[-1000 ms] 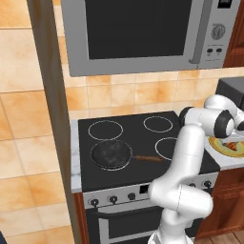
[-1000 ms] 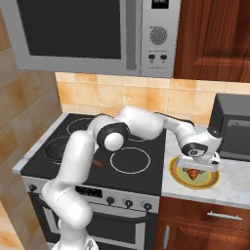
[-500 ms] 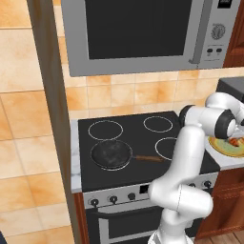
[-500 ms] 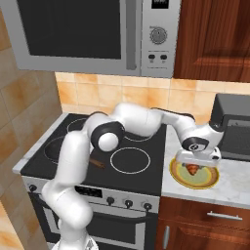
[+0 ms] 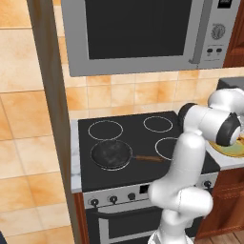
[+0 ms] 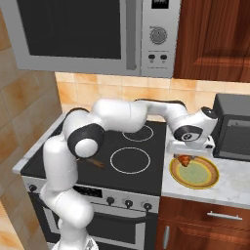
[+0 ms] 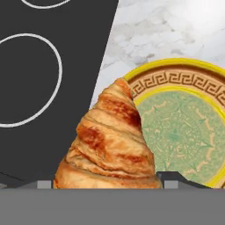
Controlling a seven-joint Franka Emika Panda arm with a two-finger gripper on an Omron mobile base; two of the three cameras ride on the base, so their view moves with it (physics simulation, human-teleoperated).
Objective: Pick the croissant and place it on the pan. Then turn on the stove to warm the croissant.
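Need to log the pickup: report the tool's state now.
Tool: closed on the croissant, lifted above the yellow-rimmed plate.

Croissant (image 7: 110, 145): golden-orange, darker brown along the ridges. Plate (image 7: 184, 127): yellow rim, brown band with a pale Greek-key pattern, mottled green centre with faint ornament. Counter (image 7: 154, 35): white marble with grey veining. Stove (image 5: 138, 143): black glass top, white ring burners, silver front panel, black knobs. Pan (image 5: 111, 154): dark grey-black, thin brown handle. Microwave (image 6: 88, 34): grey body, dark window. Wall tiles (image 5: 119, 93): orange-tan. Cabinet (image 6: 215, 39): reddish-brown wood. Arm (image 6: 127, 114): white, dark joints.
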